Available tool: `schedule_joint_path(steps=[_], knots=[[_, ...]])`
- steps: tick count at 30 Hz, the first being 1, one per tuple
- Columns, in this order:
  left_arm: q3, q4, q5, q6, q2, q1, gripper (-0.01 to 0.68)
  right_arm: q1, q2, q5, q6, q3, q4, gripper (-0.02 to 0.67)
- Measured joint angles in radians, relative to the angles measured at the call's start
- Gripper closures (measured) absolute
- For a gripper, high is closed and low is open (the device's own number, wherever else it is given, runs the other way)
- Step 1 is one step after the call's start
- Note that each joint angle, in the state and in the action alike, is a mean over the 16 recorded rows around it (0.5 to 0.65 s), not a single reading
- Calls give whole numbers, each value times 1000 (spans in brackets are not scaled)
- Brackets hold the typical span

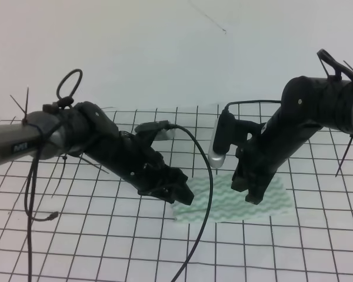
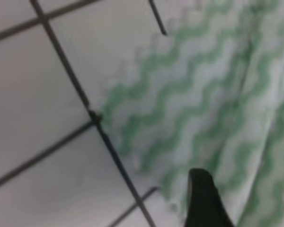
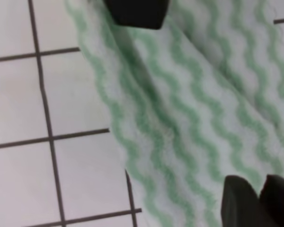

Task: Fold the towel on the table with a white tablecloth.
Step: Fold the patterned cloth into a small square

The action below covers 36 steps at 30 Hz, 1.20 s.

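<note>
A plain white wall [image 1: 165, 53] rises behind the far edge of the bench, evenly lit, with a thin dark crack [image 1: 209, 17].

The towel [image 3: 189, 118] lies rumpled on the tablecloth [image 3: 19, 104], a raised fold running along it. Dark fingers [image 3: 241, 203] rest on the towel's lower corner, another at its top edge.

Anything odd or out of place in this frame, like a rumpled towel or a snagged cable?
Nothing is spilled or damaged. The towel lies on the gridded tablecloth, slightly skewed to the grid, with a raised fold or crease in the right wrist view. A loose black cable drapes over its left part.
</note>
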Motion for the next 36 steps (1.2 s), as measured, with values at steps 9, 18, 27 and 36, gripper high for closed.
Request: schedule_joint_path(steps=[9,18,27,36], knots=[[-67,-39,79,6,79,0,330,0,0,9,4,0,-1,543],[-162,-99,160,63,102,0,389,0,0,10,4,0,-1,543],[-264,-51,184,93,102,0,479,0,0,8,4,0,-6,543],[-286,69,111,97,107,0,496,0,0,-1,4,0,-14,543]])
